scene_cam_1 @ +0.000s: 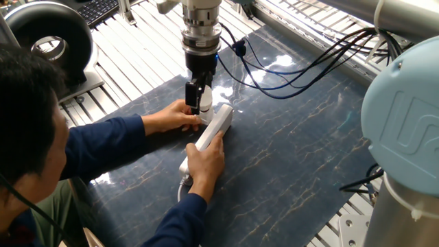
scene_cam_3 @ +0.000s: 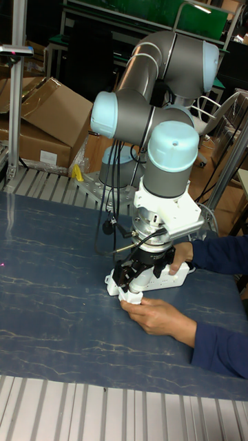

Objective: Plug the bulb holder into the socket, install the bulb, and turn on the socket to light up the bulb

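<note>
The socket (scene_cam_1: 215,125) is a long white power strip lying on the dark marbled mat, also seen in the tall view (scene_cam_3: 171,278). My gripper (scene_cam_1: 198,103) hangs over the strip's far end, open at a small white piece that looks like the bulb holder (scene_cam_3: 136,287). The piece sits just above the strip's end, and whether it touches an outlet is hidden by the fingers. I cannot pick out the bulb in either view.
A person's left hand (scene_cam_1: 171,116) rests beside the gripper at the strip's end, fingertips under the white piece (scene_cam_3: 155,315). Their right hand (scene_cam_1: 206,161) presses on the strip's near end. Black cables (scene_cam_1: 288,75) hang from the wrist. My own arm's blue-grey joint (scene_cam_1: 405,130) stands at right.
</note>
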